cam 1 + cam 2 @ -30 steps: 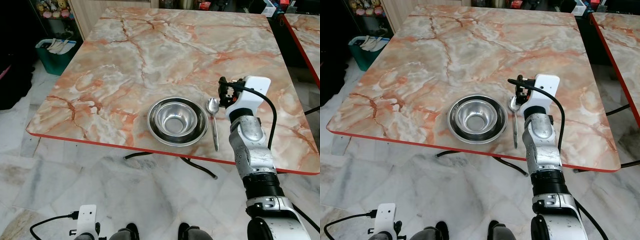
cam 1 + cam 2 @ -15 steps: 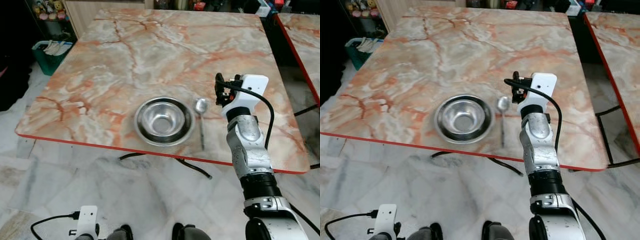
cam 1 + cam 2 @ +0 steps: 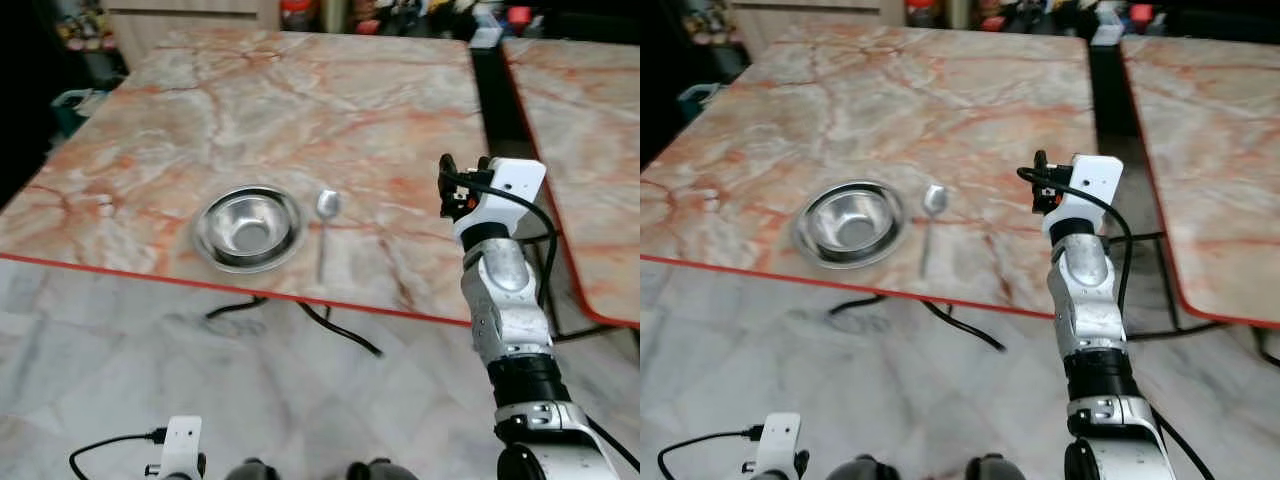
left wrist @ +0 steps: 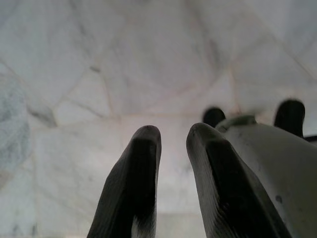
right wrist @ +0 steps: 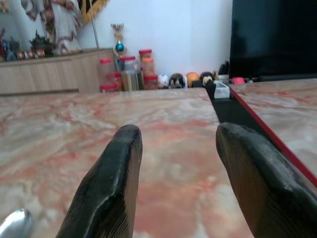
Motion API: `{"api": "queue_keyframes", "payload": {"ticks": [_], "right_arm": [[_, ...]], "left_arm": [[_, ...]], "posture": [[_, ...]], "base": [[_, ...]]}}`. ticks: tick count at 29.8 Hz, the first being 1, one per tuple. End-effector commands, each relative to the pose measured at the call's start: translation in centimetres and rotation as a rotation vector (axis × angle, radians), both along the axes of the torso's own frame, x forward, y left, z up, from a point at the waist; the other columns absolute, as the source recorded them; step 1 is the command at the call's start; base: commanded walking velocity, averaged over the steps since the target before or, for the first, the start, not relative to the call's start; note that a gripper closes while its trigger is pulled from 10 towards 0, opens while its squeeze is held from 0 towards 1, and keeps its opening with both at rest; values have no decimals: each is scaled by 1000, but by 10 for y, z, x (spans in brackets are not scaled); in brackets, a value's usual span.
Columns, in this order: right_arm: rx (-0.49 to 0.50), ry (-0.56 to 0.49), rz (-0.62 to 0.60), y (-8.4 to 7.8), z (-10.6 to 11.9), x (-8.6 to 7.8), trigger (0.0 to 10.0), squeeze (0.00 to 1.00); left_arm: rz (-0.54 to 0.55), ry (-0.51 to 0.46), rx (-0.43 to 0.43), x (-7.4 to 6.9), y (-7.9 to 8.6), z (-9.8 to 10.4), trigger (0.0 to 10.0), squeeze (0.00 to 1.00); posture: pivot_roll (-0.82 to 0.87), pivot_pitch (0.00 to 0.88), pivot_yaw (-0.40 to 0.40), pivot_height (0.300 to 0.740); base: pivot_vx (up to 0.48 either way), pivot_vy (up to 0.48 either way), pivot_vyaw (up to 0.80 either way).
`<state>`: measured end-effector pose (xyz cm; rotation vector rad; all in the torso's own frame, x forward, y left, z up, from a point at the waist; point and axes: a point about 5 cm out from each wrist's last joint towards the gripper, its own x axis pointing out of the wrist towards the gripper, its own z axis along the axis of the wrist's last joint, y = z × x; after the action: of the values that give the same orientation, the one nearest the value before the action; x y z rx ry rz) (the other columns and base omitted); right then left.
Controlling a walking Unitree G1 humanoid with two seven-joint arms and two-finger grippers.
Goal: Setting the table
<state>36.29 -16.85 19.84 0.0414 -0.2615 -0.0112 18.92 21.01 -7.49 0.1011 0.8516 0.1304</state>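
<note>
A steel bowl (image 3: 247, 227) sits near the front edge of the marble table (image 3: 300, 110). A spoon (image 3: 323, 232) lies just to its right, handle toward me. My right gripper (image 3: 447, 190) hovers over the table's right part, well right of the spoon, open and holding nothing. In the right wrist view its two black fingers (image 5: 111, 183) point across the tabletop, with the spoon's tip (image 5: 12, 223) low at the corner. My left gripper (image 4: 173, 141) hangs over the floor, fingers nearly together, empty.
A second marble table (image 3: 590, 140) stands to the right across a narrow dark gap (image 3: 490, 90). Jars and small items (image 5: 138, 69) line the far edge by a wooden cabinet. Black metal legs stand on the pale marble floor under the table.
The whole picture has slid left, so the camera has turned right. My right gripper now stands farther right of the spoon than before. Bowl and spoon have not moved on the table.
</note>
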Motion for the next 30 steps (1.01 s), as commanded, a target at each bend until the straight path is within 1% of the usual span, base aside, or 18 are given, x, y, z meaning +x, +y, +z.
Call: {"api": "queue_keyframes", "payload": {"ticks": [1,4,6,8,9,11,13,14,16,18,19,20,23,28,30], "right_arm": [[-7,-24,4,2,5,-1,10000,0],[-17,-62,1,-9,0,-15,10000,0],[-22,-66,9,-12,-6,-23,10000,0],[-27,-53,16,-13,-13,-27,10000,0],[-39,-19,21,-14,-24,-32,10000,0],[-42,-11,22,-15,-27,-33,10000,0],[-56,27,12,-17,-38,-36,10000,0],[-56,27,12,-17,-38,-36,10000,0],[-60,87,-1,-21,-57,-41,10000,0],[-58,120,-4,-23,-68,-45,10000,0],[-58,120,-4,-23,-68,-45,10000,0],[-57,142,-1,-23,-77,-50,10000,0],[-69,165,9,-22,-89,-57,10000,0],[-63,178,14,-22,-97,-62,10000,0],[-67,234,13,-22,-113,-67,10000,0]], "left_arm": [[12,35,9,-10,5,-5,10000,0],[10,37,7,-10,4,-5,10000,0],[9,37,7,-10,3,-5,10000,0],[9,36,6,-10,3,-5,10000,0],[7,36,5,-9,2,-5,10000,0],[7,35,5,-9,2,-5,10000,0],[5,34,4,-8,1,-4,10000,0],[5,34,4,-8,1,-4,10000,0],[4,31,4,-8,1,-4,10000,0],[4,28,4,-7,0,-4,10000,0],[4,28,4,-7,0,-4,10000,0],[3,27,5,-6,0,-4,10000,0],[3,26,4,-7,0,-4,10000,0],[3,27,4,-7,0,-4,10000,0],[5,29,3,-7,0,-4,10000,0]], "posture": [[-44,204,9,740],[-54,206,9,740],[-56,207,8,740],[-57,207,9,740],[-59,209,10,740],[-59,209,10,740],[-59,210,10,740],[-59,210,10,740],[-59,213,10,740],[-59,213,10,740],[-59,213,10,740],[-59,214,10,740],[-59,219,9,740],[-60,220,9,740],[-63,223,9,740]], "base": [[0,-420,0],[0,-417,0],[0,-420,0],[0,-420,0],[0,-416,0],[0,-416,0],[0,-416,0],[0,-416,0],[0,-414,0],[0,-412,0],[0,-412,0],[0,-409,0],[0,-407,0],[0,-409,0],[0,-403,0]]}}
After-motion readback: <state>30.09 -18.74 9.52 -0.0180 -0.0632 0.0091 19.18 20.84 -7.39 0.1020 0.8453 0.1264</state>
